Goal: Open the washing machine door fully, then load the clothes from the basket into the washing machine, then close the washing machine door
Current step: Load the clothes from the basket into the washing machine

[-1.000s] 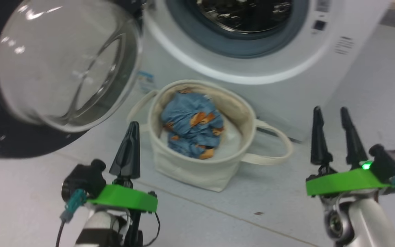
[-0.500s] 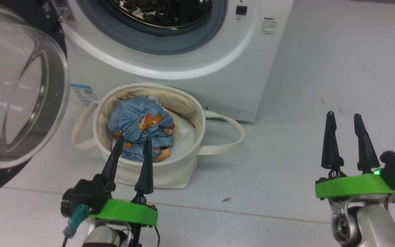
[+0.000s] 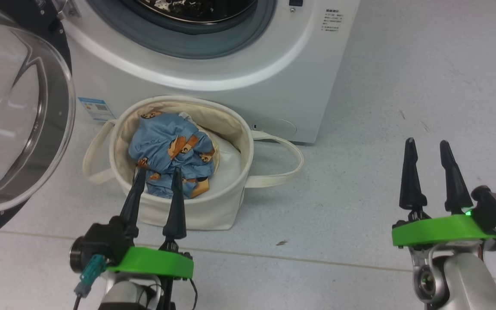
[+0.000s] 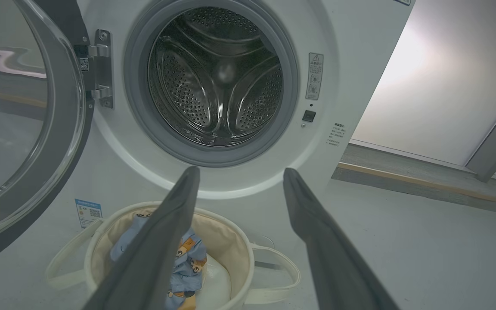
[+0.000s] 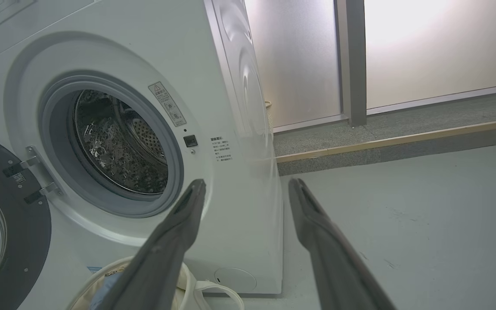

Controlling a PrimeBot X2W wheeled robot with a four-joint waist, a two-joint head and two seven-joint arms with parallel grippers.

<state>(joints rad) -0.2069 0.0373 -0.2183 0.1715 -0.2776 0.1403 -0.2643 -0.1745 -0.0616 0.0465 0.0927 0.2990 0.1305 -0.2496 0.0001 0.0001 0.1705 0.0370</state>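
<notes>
head cam: left gripper (image 3: pixel 158 171) jaws wide, holding nothing, tips over the near rim of the basket (image 3: pixel 187 211). bear-print clothes (image 3: pixel 166 144) bunched inside it, right in front of the washing machine (image 3: pixel 274 86). right gripper (image 3: pixel 427 141) also wide, empty, over the floor (image 3: pixel 360 193).
left wrist cam: door (image 4: pixel 28 129) stands open at left, steel drum (image 4: pixel 218 77) past the fingers.
right wrist cam: fingers apart, nothing btwn.

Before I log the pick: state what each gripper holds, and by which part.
Nothing is held. Left gripper open near the clothes in the basket; right gripper open, empty.
</notes>
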